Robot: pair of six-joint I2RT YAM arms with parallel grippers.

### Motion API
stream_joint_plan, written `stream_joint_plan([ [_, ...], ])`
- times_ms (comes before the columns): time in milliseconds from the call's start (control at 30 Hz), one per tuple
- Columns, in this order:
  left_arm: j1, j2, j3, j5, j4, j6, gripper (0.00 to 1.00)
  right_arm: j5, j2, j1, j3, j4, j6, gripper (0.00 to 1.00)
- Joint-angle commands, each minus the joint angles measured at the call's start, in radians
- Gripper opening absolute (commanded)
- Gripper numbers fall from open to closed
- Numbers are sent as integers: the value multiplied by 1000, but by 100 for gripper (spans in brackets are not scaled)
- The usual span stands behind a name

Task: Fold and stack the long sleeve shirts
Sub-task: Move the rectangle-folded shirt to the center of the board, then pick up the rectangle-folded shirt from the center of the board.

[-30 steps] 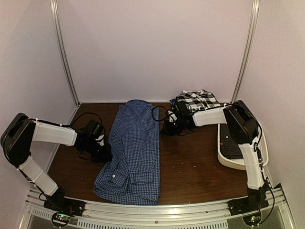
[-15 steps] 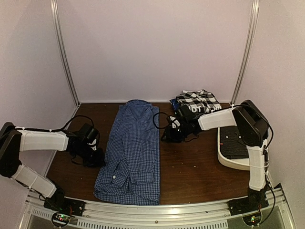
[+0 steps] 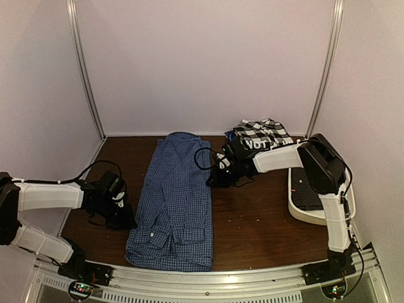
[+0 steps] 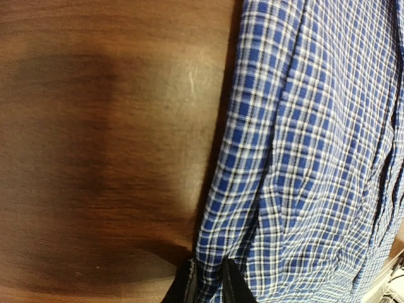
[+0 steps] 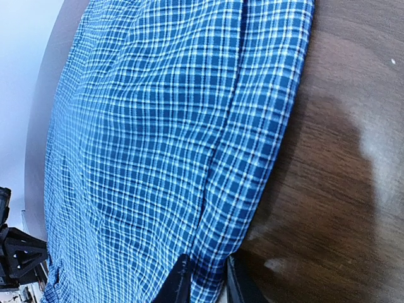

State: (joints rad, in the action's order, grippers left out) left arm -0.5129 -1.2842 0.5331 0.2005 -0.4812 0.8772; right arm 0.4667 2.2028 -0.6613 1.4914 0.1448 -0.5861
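Note:
The blue-and-white fine-check shirt (image 3: 177,202) lies lengthwise in the middle of the brown table, collar at the far end. My left gripper (image 3: 129,222) is low at its left edge near the front. In the left wrist view the gripper (image 4: 208,287) is partly open at the shirt's (image 4: 315,158) edge. My right gripper (image 3: 211,180) is at the shirt's right edge further back. In the right wrist view the gripper (image 5: 205,281) is closing on the edge of the shirt (image 5: 158,126). The black-and-white large-check shirt (image 3: 262,131) and the dark blue "NOT" shirt (image 3: 257,145) lie bunched at the back right.
A white plastic tub (image 3: 297,205) stands at the right edge, partly behind the right arm. Bare brown table (image 3: 252,221) lies between the blue shirt and the tub. White walls and metal posts close in the back and sides.
My left gripper has moved toward the front along the shirt's left edge. My right gripper has moved left onto the shirt's right edge. The shirt lies as before.

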Motion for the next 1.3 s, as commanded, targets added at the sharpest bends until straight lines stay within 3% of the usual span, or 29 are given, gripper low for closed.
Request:
stream_joint_plan([
  [0, -21, 21, -28, 46, -39, 1, 16, -17, 52, 3, 65, 31, -12, 15],
  [133, -39, 22, -29, 65, -39, 16, 15, -32, 86, 17, 127, 61, -10, 0],
  [333, -97, -2, -1, 80, -39, 40, 14, -33, 121, 50, 215, 131, 24, 0],
  [533, -130, 18, -7, 109, -50, 79, 15, -31, 30, 47, 133, 153, 67, 28],
  [667, -130, 69, 4, 117, -92, 82, 25, -35, -101, 32, -30, 130, 76, 40],
  [967, -130, 125, -10, 162, -99, 72, 34, -8, -381, -53, -401, 96, 10, 45],
  [1133, -130, 174, 37, 149, -94, 48, 31, 5, -459, -122, -509, 82, -41, 43],
  [1267, -132, 208, 64, 226, -75, 16, 29, 2, -504, -153, -562, 83, -74, 41],
])
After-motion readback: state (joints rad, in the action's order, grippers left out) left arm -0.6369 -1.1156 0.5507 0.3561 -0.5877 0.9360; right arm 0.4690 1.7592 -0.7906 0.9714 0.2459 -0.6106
